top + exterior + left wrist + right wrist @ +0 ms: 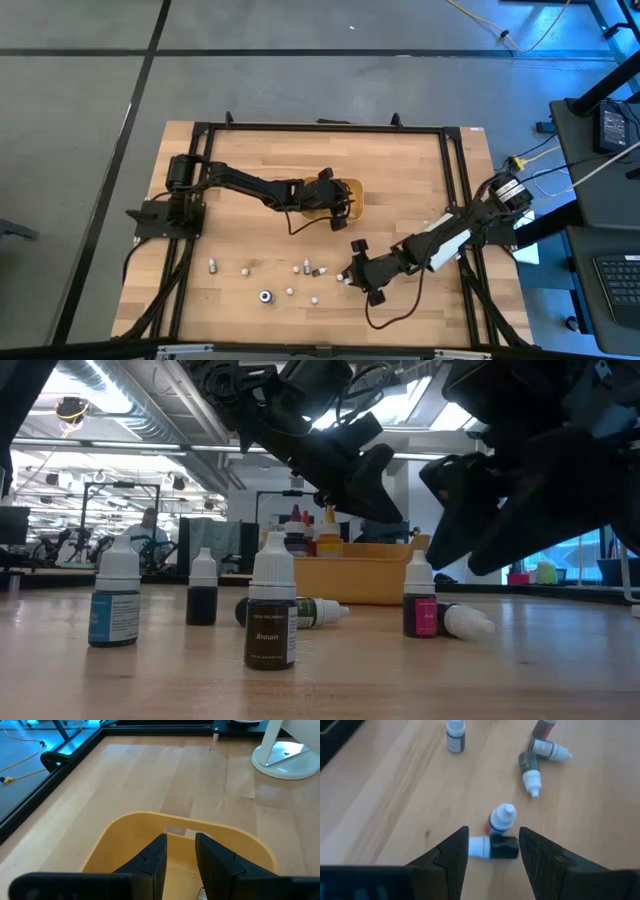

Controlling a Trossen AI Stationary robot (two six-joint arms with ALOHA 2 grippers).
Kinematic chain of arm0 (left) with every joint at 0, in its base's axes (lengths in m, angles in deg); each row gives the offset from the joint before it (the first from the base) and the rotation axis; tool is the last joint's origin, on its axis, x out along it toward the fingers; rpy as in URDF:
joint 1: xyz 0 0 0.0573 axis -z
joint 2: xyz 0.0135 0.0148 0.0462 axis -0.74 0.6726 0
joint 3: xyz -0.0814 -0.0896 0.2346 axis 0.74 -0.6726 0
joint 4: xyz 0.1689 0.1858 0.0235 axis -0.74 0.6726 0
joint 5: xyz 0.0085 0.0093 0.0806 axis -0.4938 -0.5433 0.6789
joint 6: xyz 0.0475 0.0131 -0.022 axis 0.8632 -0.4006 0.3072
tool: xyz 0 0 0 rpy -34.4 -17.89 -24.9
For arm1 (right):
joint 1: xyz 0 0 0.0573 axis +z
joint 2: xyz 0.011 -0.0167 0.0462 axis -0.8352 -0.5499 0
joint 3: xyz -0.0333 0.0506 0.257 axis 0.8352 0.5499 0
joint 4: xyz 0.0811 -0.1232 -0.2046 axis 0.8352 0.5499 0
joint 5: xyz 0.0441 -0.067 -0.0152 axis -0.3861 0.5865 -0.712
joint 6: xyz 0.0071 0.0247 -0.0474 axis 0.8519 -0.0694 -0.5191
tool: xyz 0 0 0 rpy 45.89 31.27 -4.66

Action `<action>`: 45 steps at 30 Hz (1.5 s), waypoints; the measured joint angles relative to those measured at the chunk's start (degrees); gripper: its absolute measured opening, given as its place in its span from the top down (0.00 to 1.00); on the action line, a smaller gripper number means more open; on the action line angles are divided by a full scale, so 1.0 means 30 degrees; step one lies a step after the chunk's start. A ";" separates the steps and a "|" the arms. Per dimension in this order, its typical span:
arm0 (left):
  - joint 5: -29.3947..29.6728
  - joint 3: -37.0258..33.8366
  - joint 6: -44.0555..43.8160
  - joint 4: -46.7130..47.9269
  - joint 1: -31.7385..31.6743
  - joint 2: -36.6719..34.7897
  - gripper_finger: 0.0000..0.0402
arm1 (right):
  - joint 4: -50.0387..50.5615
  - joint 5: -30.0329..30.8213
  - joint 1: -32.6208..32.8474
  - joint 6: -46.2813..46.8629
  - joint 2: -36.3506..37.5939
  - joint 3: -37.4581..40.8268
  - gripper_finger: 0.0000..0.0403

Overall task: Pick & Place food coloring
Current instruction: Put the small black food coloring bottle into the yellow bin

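Observation:
Several tiny food coloring bottles stand or lie on the near part of the wooden table. My right gripper is open and low over a pair of them. Its fingers stand on either side of a dark bottle with a white cap that lies on its side. A white-capped bottle stands upright just beyond it. My left gripper is open over the yellow tray at mid-table, with nothing between its fingers. In the low view, a few bottles stand in the tray.
Beyond my right gripper lie two more bottles and one stands upright. In the low view a brown-labelled bottle and a blue-labelled one stand nearest. A white round base stands far off. A black frame rims the table.

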 joint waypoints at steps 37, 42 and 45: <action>0.0002 0.0000 0.0024 0.0007 0.0133 -0.0007 0.77 | 0.0542 -0.0189 -0.0472 -0.1682 -0.0435 0.0007 0.56; 0.0002 0.0000 0.0031 0.0007 0.0131 -0.0022 0.76 | 0.2515 -0.0351 -0.0494 -0.4691 0.1354 0.0007 0.56; 0.0002 0.0000 0.0039 0.0007 0.0131 -0.0022 0.76 | 0.3497 -0.0348 -0.0498 -0.7371 0.1819 -0.0002 0.56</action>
